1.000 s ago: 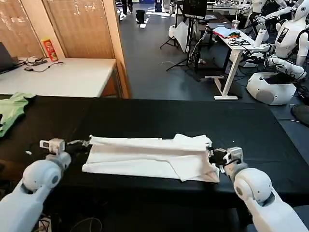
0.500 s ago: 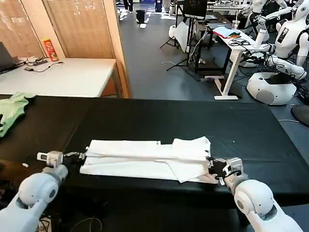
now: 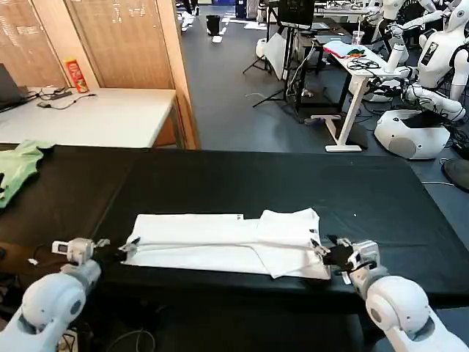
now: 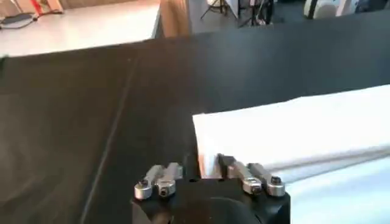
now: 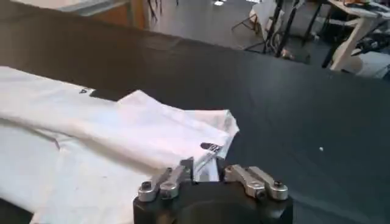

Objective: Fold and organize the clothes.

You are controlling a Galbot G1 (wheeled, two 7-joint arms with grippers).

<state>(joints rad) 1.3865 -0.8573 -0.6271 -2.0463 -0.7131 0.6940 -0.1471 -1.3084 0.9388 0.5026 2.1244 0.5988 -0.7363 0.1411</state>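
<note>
- Head view: the white T-shirt (image 3: 227, 242) lies folded lengthwise in the lower centre of the black table (image 3: 293, 183), bare cloth beyond; the left gripper (image 3: 117, 249) and right gripper (image 3: 322, 251) sit low at its two ends
- Left wrist view: fingers (image 4: 159, 179) spread, empty, at the shirt's edge
- Right wrist view: fingers (image 5: 253, 180) parted, holding nothing; shirt print mostly hidden

Even, bright indoor light falls from overhead. The black tabletop (image 3: 242, 183) shows soft sheen without harsh glare. Shadows under the white T-shirt (image 3: 227, 242) are faint. Wrist views are slightly soft near the jaws.
</note>
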